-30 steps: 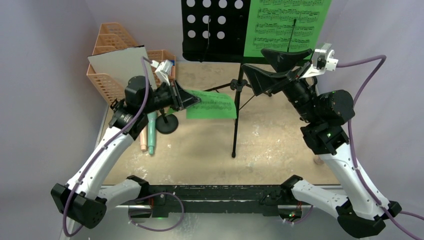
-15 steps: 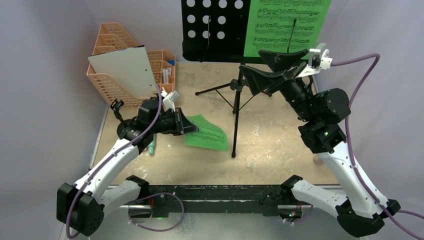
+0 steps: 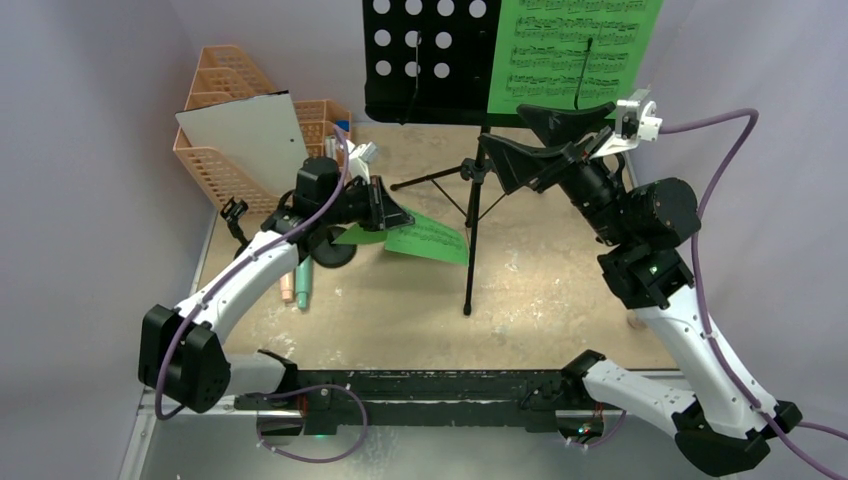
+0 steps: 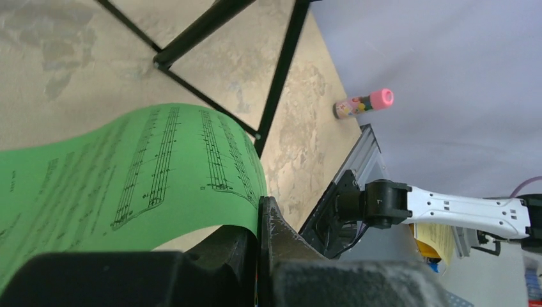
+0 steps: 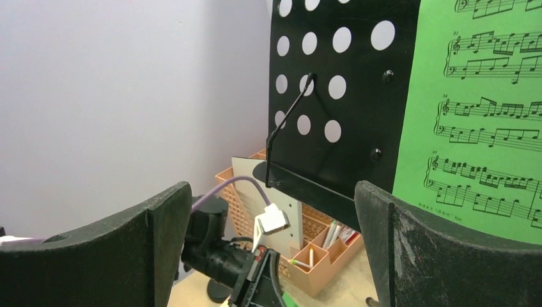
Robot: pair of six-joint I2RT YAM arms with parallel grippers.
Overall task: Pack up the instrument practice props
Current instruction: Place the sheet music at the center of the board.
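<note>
Two arms raised above the table (image 3: 560, 290). Black music desk (image 3: 430, 60) upright at far centre on tripod legs (image 3: 470, 250), face toward the arms, one green page (image 3: 575, 50) standing on its right half. Right arm bent and lifted, right gripper (image 3: 503, 124) spread wide, empty, aimed at the desk's lower edge. Left arm reaching inward, left gripper (image 3: 400, 215) pinched on the second green page (image 3: 430, 240), short side running right toward the tripod, curling. Pink and mint microphones (image 3: 302, 288) lying side by side at left, lengthwise front-to-back.
</note>
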